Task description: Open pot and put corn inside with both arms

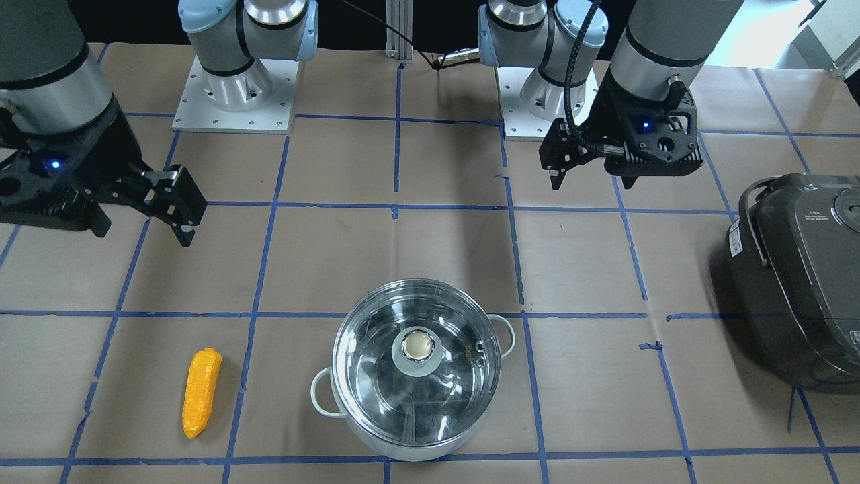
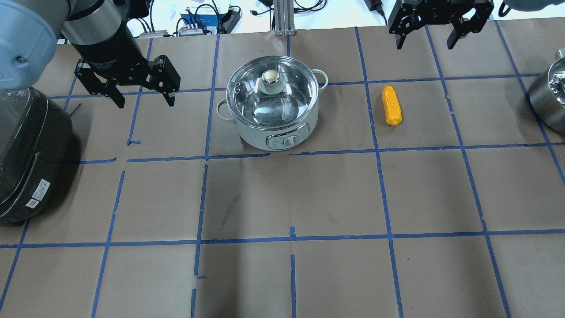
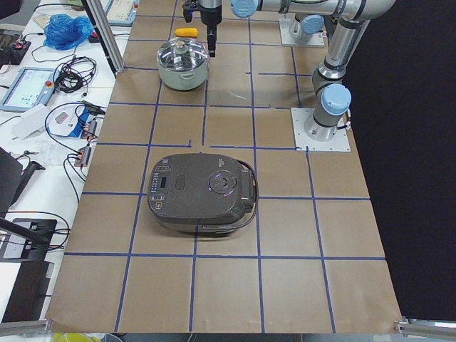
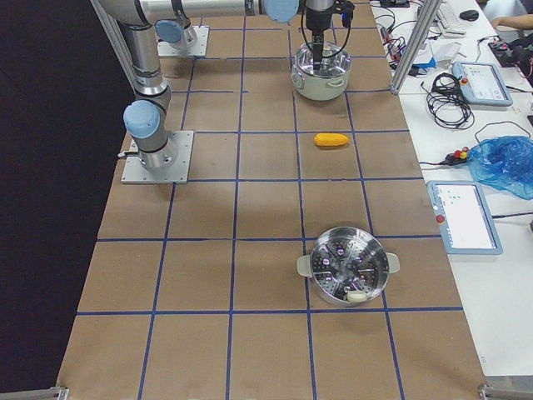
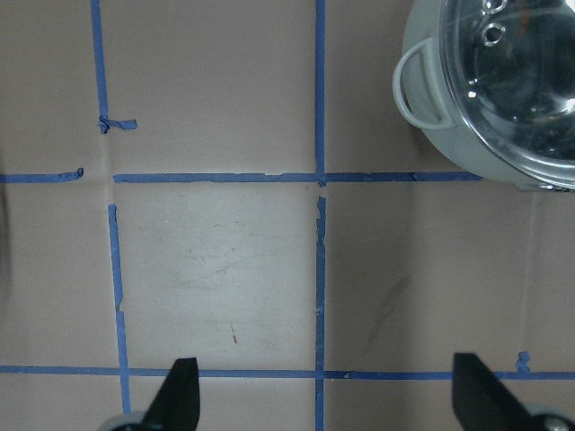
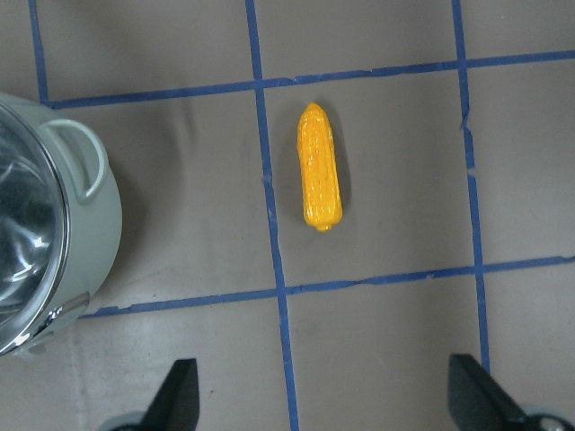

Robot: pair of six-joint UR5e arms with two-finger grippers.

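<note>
The pot (image 2: 273, 119) stands at the far middle of the table, its clear glass lid (image 2: 282, 95) on and the round knob (image 2: 270, 76) up. It also shows in the front view (image 1: 376, 396). The yellow-orange corn (image 2: 391, 106) lies flat on the paper to the pot's right, and shows in the front view (image 1: 201, 392) and the right wrist view (image 6: 321, 180). My left gripper (image 2: 145, 102) hangs open and empty to the left of the pot. My right gripper (image 2: 424, 44) hangs open and empty, beyond the corn. The pot's edge shows in the left wrist view (image 5: 431, 99).
A dark rice cooker (image 2: 26, 150) sits at the table's left end. A steel steamer pot (image 2: 547, 97) stands at the right edge, seen whole in the right side view (image 4: 350, 267). Blue tape lines grid the brown paper. Both arm bases (image 1: 235, 94) stand at the robot's side.
</note>
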